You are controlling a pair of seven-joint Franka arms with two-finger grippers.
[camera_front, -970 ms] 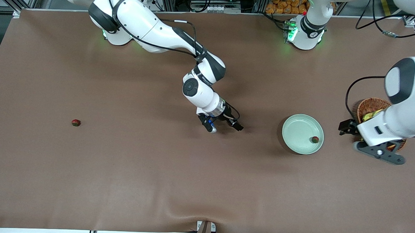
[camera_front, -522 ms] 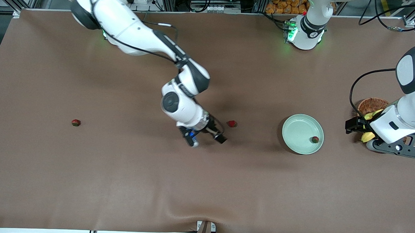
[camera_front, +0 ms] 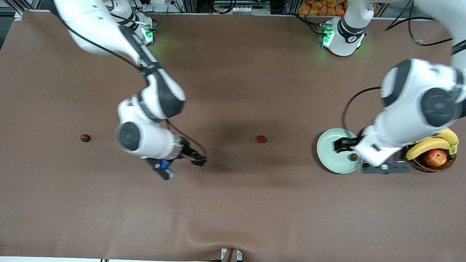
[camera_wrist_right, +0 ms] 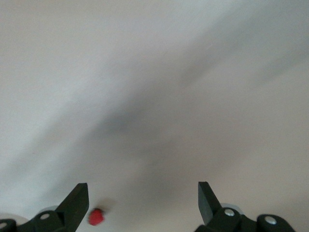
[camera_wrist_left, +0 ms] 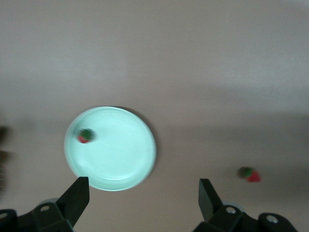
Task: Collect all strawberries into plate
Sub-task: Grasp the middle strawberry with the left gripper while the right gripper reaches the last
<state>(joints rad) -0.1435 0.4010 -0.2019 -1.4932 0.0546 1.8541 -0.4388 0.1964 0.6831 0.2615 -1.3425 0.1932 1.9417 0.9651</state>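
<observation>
The pale mint-green plate (camera_front: 330,149) lies toward the left arm's end, with one strawberry (camera_front: 353,156) in it near the rim. A second strawberry (camera_front: 261,139) lies on the table's middle. A third (camera_front: 85,138) lies toward the right arm's end. My left gripper (camera_front: 362,157) is open and empty over the plate's rim beside the basket. The left wrist view shows the plate (camera_wrist_left: 116,154), its berry (camera_wrist_left: 85,136) and the middle berry (camera_wrist_left: 249,174). My right gripper (camera_front: 181,166) is open and empty over bare table between the two loose berries. One red berry (camera_wrist_right: 95,217) shows in the right wrist view.
A brown wicker basket (camera_front: 447,165) with bananas (camera_front: 430,143) and a red-yellow apple (camera_front: 435,156) stands beside the plate at the left arm's end. The brown table cover has a raised fold at its near edge (camera_front: 198,244).
My right gripper has swung away from the middle strawberry toward the right arm's end, uncovering that berry. My left gripper has moved from over the basket to over the plate.
</observation>
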